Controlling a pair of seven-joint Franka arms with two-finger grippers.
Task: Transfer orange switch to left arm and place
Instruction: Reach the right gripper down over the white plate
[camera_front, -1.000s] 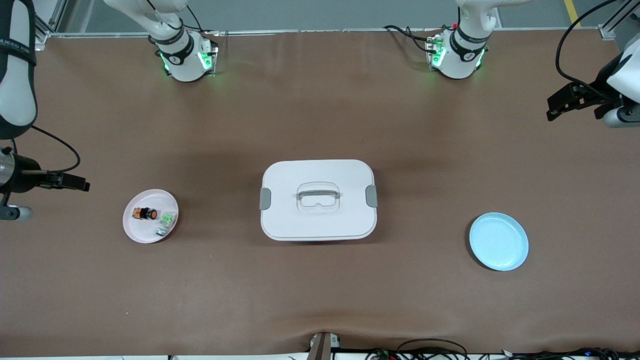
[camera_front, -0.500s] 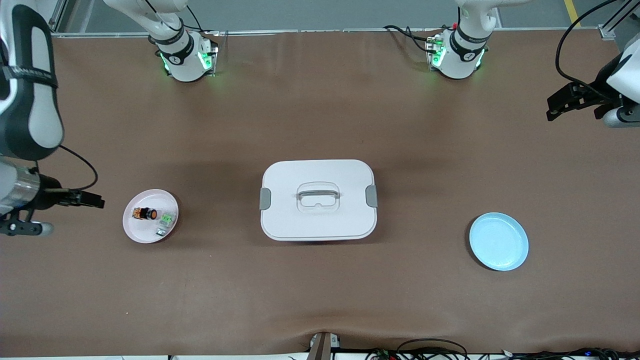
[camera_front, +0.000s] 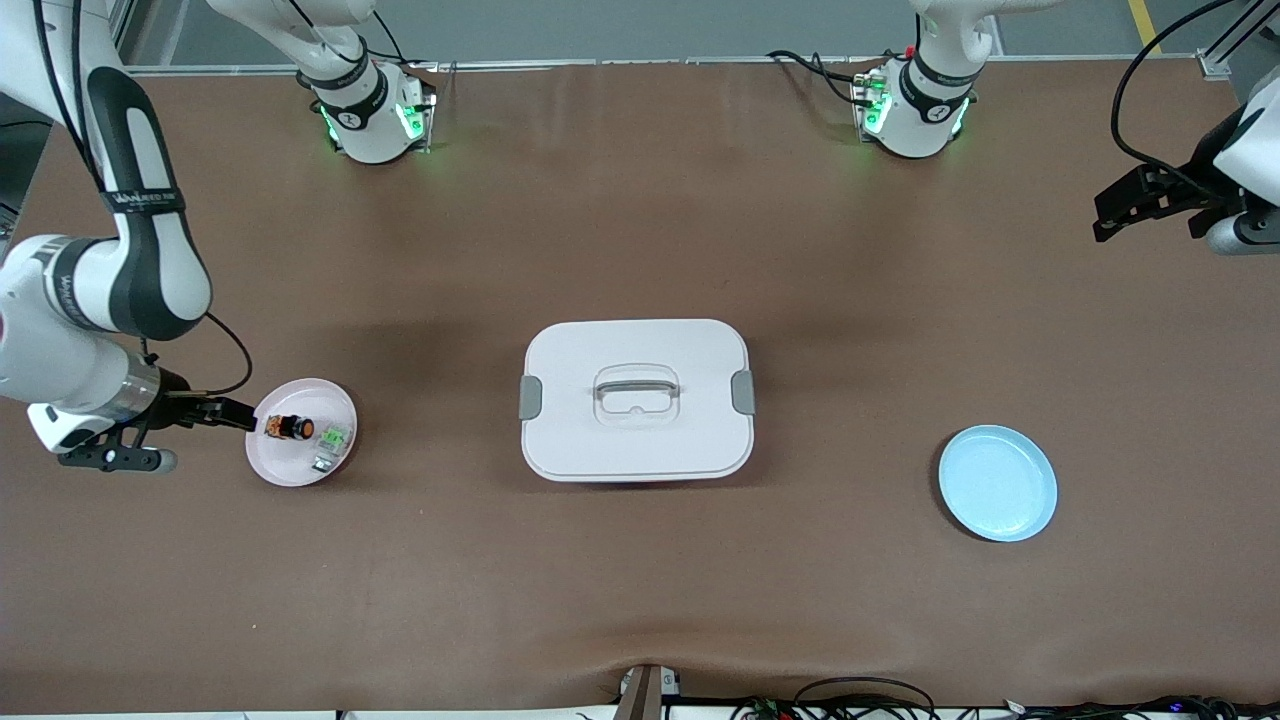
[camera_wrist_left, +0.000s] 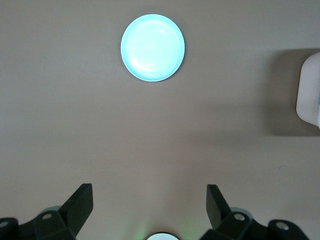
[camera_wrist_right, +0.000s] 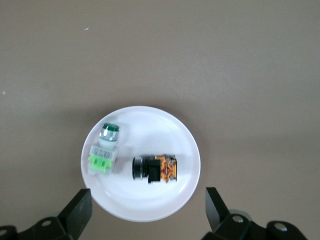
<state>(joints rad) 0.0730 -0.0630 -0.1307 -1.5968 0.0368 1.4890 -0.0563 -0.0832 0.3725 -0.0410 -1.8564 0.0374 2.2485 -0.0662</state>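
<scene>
The orange switch (camera_front: 290, 427) lies on its side on a small pink plate (camera_front: 290, 466) toward the right arm's end of the table. In the right wrist view the switch (camera_wrist_right: 155, 169) is on the plate (camera_wrist_right: 150, 202) just ahead of my open, empty right gripper (camera_wrist_right: 148, 210). In the front view the right gripper (camera_front: 243, 416) is at the plate's edge beside the switch. The white box (camera_front: 636, 400) stands at the table's middle. My left gripper (camera_front: 1105, 215) waits open and empty, high over the left arm's end of the table; it also shows in the left wrist view (camera_wrist_left: 149, 205).
A green-and-clear switch (camera_front: 335, 437) lies on the same pink plate, also seen in the right wrist view (camera_wrist_right: 104, 149). A light blue plate (camera_front: 997, 483) sits toward the left arm's end and shows in the left wrist view (camera_wrist_left: 152, 47), with the box's edge (camera_wrist_left: 309, 90) beside it.
The right arm has swung in from the table's end and brought its gripper up to the pink plate. The left arm has not moved.
</scene>
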